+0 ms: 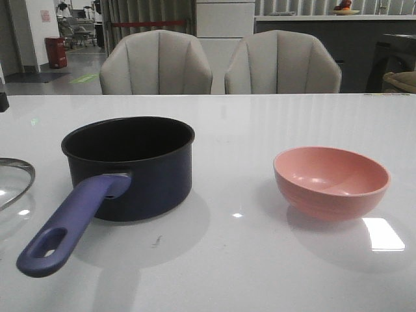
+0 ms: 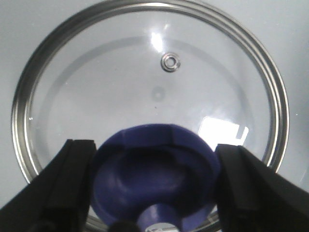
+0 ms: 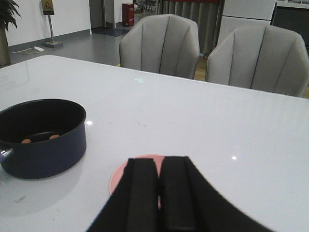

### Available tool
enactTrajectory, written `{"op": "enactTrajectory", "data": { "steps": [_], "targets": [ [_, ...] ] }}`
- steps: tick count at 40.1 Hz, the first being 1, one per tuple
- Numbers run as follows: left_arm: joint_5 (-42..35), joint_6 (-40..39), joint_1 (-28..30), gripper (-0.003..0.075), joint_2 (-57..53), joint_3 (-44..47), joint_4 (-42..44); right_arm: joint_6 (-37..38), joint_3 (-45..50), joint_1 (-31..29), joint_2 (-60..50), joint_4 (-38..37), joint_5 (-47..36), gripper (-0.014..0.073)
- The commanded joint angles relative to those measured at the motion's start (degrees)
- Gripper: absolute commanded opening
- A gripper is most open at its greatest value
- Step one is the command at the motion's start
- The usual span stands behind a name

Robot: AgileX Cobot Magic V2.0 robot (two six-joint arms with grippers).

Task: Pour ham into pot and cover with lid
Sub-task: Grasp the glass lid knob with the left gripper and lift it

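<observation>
Two orange-pink chunks of ham (image 3: pixel 40 139) lie on the floor of the pot (image 1: pixel 133 166), which I see from my right wrist camera; whether more pieces sit below the near wall I cannot tell. The pot stands upright on the white table (image 1: pixel 260 260), left of centre in the front view, its long purple-blue handle (image 1: pixel 68 224) reaching toward me with the oval hole at the near end. The pink bowl (image 1: pixel 331 181) stands upright to the right of the pot, well apart from it, and its inside looks bare.

The lid (image 2: pixel 149 82) lies flat on the table at the far left edge of the front view, only its rim and a slice of glass showing there. My left gripper (image 2: pixel 154 188) hangs over it with the fingers (image 2: pixel 72 183) spread wide on either side of the blue knob (image 2: pixel 154 179); I cannot tell for sure whether the pads touch the knob.

My right gripper (image 3: pixel 158 193) has its two black fingers pressed nearly together with nothing between them, above the near rim of the bowl.
</observation>
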Motion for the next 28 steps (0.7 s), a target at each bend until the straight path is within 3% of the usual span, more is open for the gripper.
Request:
{"op": "enactTrajectory", "data": {
  "steps": [1, 11, 28],
  "targets": [
    [-0.30, 1.04, -0.01, 0.0206, -4.50, -3.37, -0.23, -0.23, -1.61, 0.15, 0.33, 0.09, -5.00, 0.0160],
    [2.07, 4.83, -2.22, 0.0206, -6.35, -12.95, -0.23, -0.23, -1.61, 0.15, 0.33, 0.09, -5.00, 0.0160],
    [9.00, 11.93, -18.57, 0.0206, -4.05, -27.61, 0.00, -0.23, -1.61, 0.15, 0.33, 0.09, -5.00, 0.0160]
  ]
}}
